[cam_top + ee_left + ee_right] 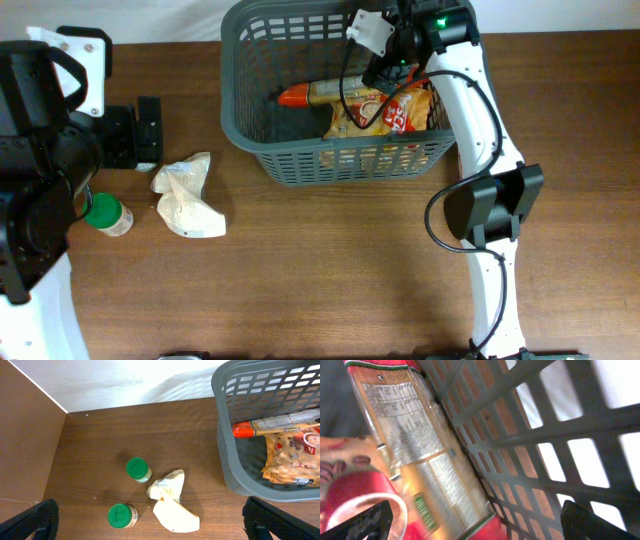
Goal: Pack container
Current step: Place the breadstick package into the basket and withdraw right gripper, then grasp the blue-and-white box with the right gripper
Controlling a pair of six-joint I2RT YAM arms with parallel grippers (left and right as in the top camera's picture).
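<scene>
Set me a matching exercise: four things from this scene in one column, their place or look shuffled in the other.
1. basket
2. orange-capped packet
3. cream pouch
4. green-lidded jars

a. crumpled on the table
b. upright on the table
c. lying inside the basket
d. dark grey, slotted walls

Pairs: 1-d, 2-c, 3-a, 4-b.

Grey lattice container point(300, 165), green-lidded jars point(137, 468), cream bag point(172, 505), brown wood-grain table point(350, 270).

Robot lab bench: wood-grain table point(350, 270) under the left gripper point(135, 132), plain white backdrop point(125, 380) beyond it, brown side board point(25, 435) alongside.
</scene>
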